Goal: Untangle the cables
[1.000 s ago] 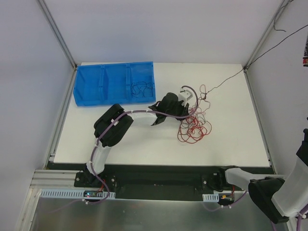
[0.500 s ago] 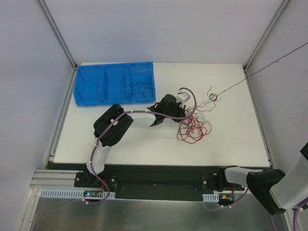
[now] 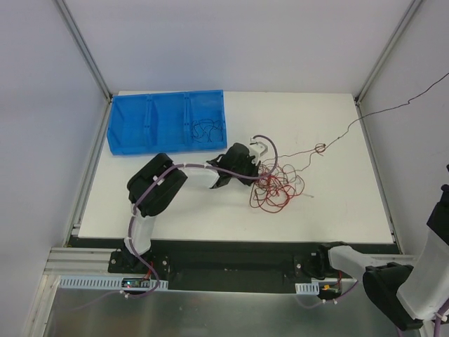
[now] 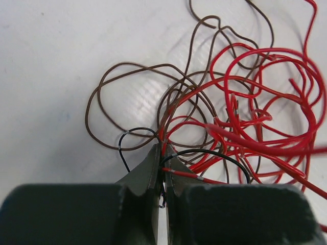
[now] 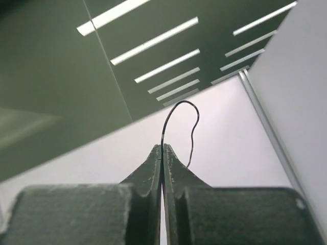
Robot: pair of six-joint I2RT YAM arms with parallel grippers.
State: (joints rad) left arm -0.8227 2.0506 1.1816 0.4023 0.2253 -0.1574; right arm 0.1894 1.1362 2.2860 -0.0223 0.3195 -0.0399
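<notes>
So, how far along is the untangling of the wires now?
Early. A loose wire already lies in the right compartment of the blue bin. In hand: the left gripper is shut on the tangle, and the right gripper, shut on a thin black wire, has it stretched off to the right. Left: its red and brown wires are one knotted pile.

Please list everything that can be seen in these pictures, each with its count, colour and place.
table: one, white, under everything.
bin: one, blue, three compartments, far left of the table.
loose wires: small bundle, black, in the bin's right compartment.
cable tangle: one, red and brown, table centre.
black strand: one, black, stretched from the tangle up to the right.
left claw: one, dark, shut on the cable tangle.
right claw: one, dark, shut on the black strand, pointing toward the ceiling.
</notes>
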